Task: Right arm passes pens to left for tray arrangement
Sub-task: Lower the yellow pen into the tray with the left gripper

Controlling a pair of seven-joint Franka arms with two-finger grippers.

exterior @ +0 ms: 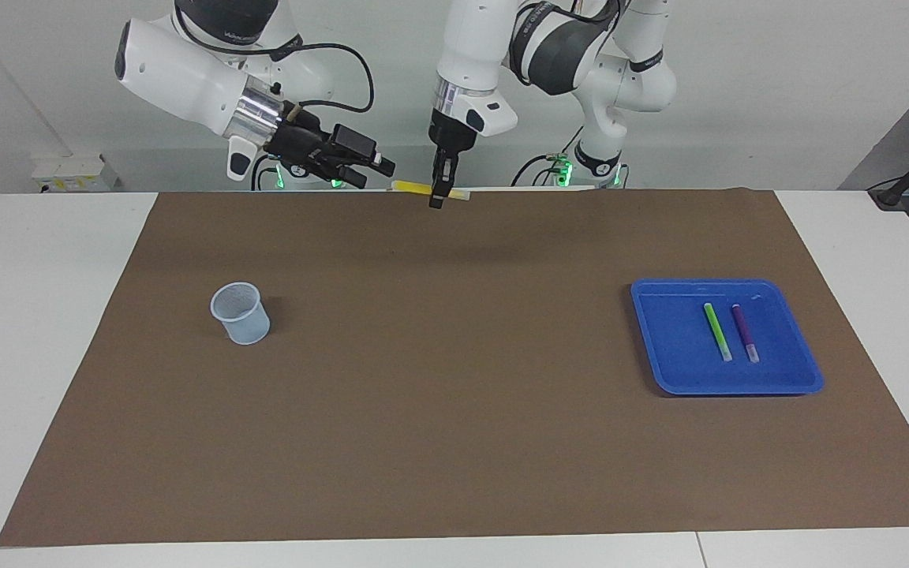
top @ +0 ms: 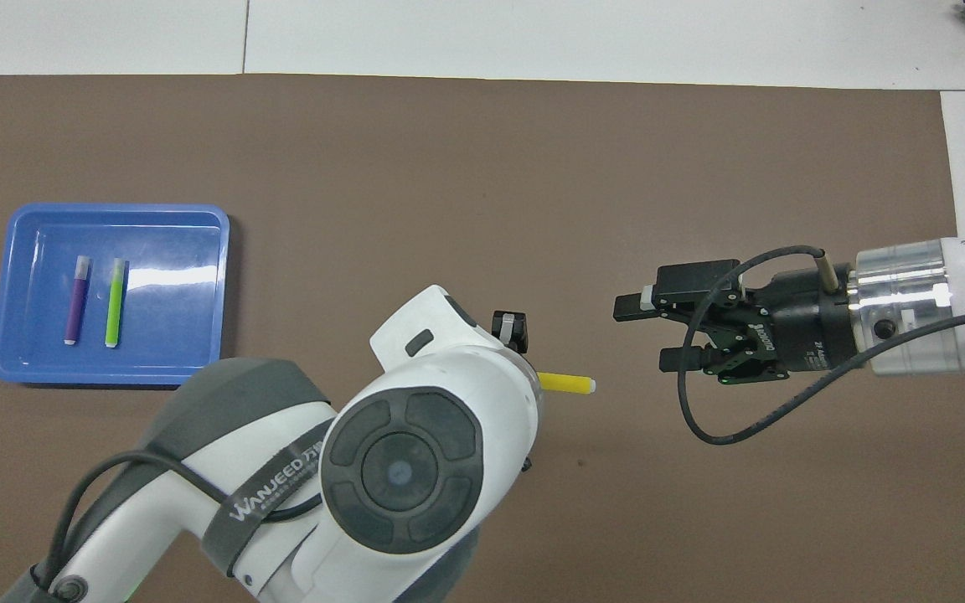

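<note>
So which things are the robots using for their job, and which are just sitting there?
For the job:
- slim yellow marker pen, held by the left gripper
- right gripper, jaws open
- green marker pen and purple marker pen
- shallow blue plastic tray holding them

Lying about:
- small translucent pale-blue cup
- brown table mat
</note>
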